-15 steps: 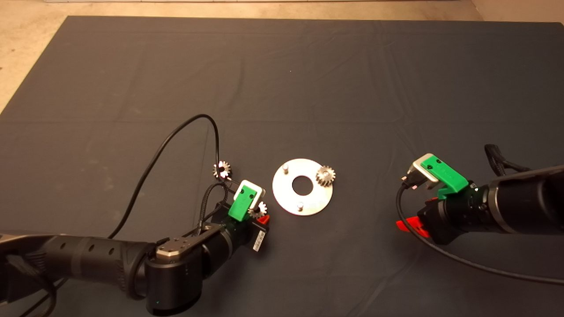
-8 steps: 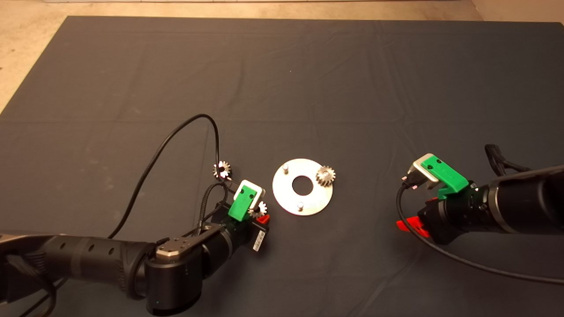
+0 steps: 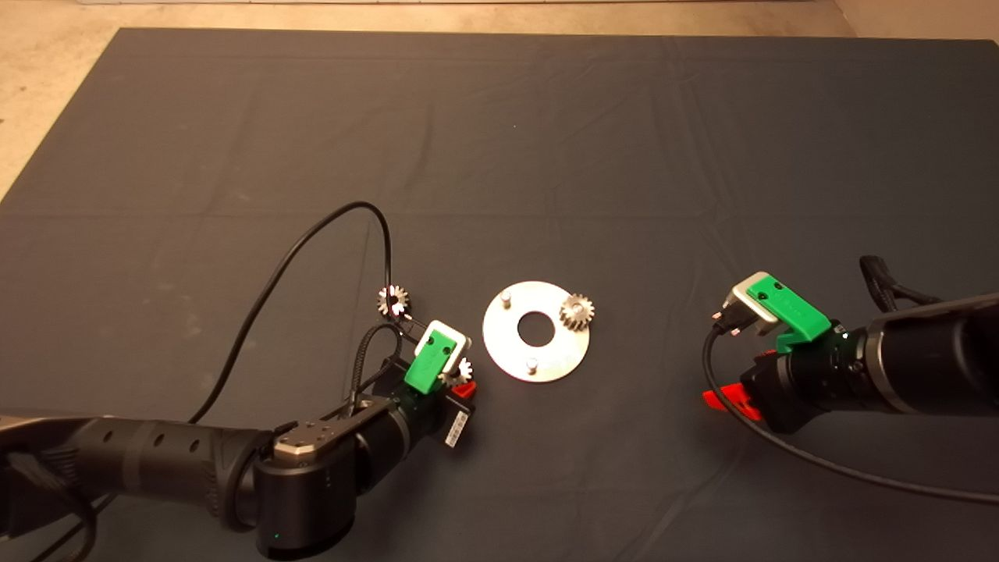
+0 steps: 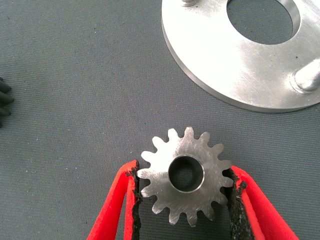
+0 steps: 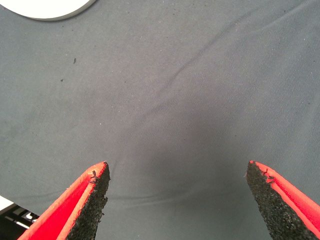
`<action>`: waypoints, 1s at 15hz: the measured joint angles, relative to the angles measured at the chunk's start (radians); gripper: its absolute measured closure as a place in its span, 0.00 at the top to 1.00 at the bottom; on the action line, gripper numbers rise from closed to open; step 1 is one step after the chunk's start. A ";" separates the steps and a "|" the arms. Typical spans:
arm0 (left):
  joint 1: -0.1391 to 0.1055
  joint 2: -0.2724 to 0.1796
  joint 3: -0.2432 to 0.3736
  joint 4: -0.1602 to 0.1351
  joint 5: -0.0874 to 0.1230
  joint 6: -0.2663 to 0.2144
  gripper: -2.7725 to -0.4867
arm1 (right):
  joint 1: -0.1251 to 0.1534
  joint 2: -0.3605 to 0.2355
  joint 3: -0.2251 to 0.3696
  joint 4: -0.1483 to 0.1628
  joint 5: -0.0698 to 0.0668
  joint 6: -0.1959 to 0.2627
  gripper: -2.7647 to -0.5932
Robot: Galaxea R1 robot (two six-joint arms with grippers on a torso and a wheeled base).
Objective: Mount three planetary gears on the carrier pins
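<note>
Left gripper (image 4: 184, 187): your pads sat against the tooth tips on opposite sides of one planetary gear (image 4: 184, 173), closed on it low over the mat (image 3: 499, 140), just beside the carrier disc (image 4: 250, 70). The gear lay flat, bore facing up.

Handling, judged: solid steel, rigid, dense for its bulk, not fragile; the polished faces and narrow tooth crowns looked slippery. You would do best to hold it across the toothed rim, as here, leaving the bore clear for a pin, and to keep it level, since a tilted bore may bind.

Carrier pins: two bare, the near pin (image 3: 531, 364) and the far pin (image 3: 506, 297); the third carried a seated gear (image 3: 577, 311).

Spare gear (image 3: 393, 300): on the mat by the black cable (image 3: 312, 234), near your left arm.

Right gripper (image 5: 177, 200): fingers spread wide, nothing between them, idle over bare mat well to the right of the disc.
</note>
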 joint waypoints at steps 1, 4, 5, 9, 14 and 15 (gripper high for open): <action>0.000 0.000 0.000 0.000 0.000 0.000 0.17 | 0.000 0.000 0.000 -0.010 0.001 0.000 0.66; 0.000 -0.002 0.004 -0.001 0.003 0.008 0.17 | 0.000 0.000 0.000 -0.070 0.049 0.000 0.66; -0.001 -0.005 0.006 -0.002 0.007 0.019 0.17 | 0.000 0.000 0.000 -0.075 0.062 0.000 0.66; -0.054 0.007 0.017 -0.062 0.036 0.085 0.14 | 0.000 0.000 0.000 -0.076 0.066 0.000 0.66; -0.105 0.071 0.078 -0.136 0.124 0.140 0.11 | 0.000 0.000 0.000 -0.076 0.069 0.000 0.66; -0.106 0.070 0.095 -0.142 0.138 0.144 0.11 | 0.000 0.000 0.000 -0.076 0.068 0.000 0.66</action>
